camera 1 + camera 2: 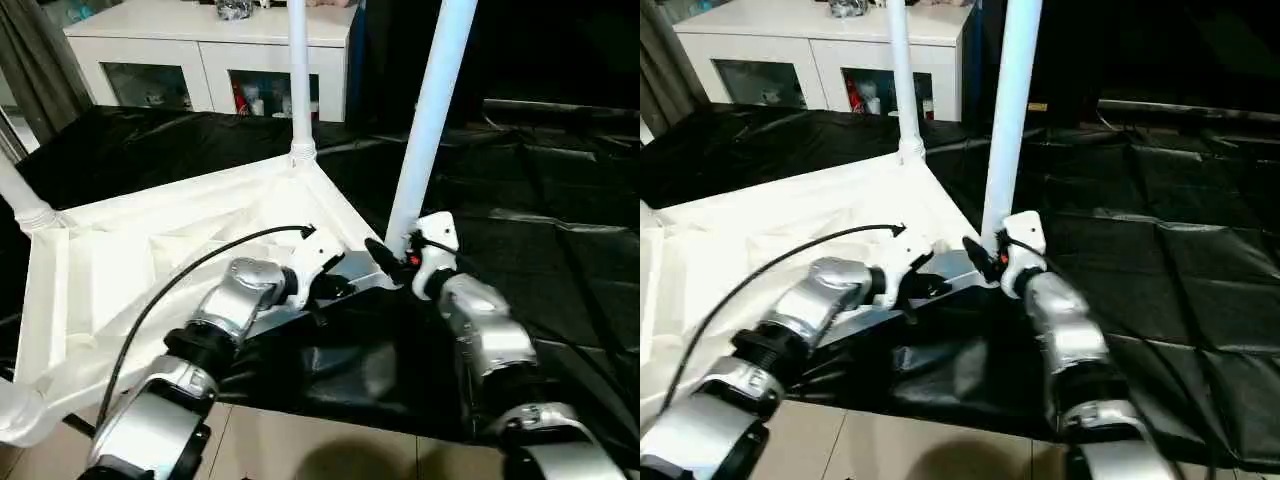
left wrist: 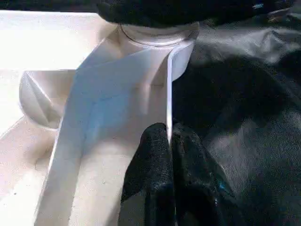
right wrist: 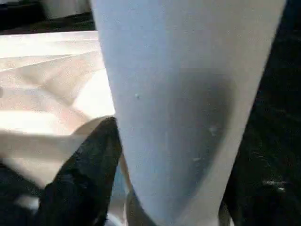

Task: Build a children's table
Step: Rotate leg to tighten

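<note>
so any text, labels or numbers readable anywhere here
None can be read.
The white table top and its legs are plain, with no print.
The items behind the cabinet's glass doors are too small to read.

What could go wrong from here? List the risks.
The leg at the near corner leans; pushed off-axis, it may bind or pop out of its socket. The left gripper pinches only the tabletop's thin rim, so the upturned top could slip. The right gripper crowds the leg's base.
</note>
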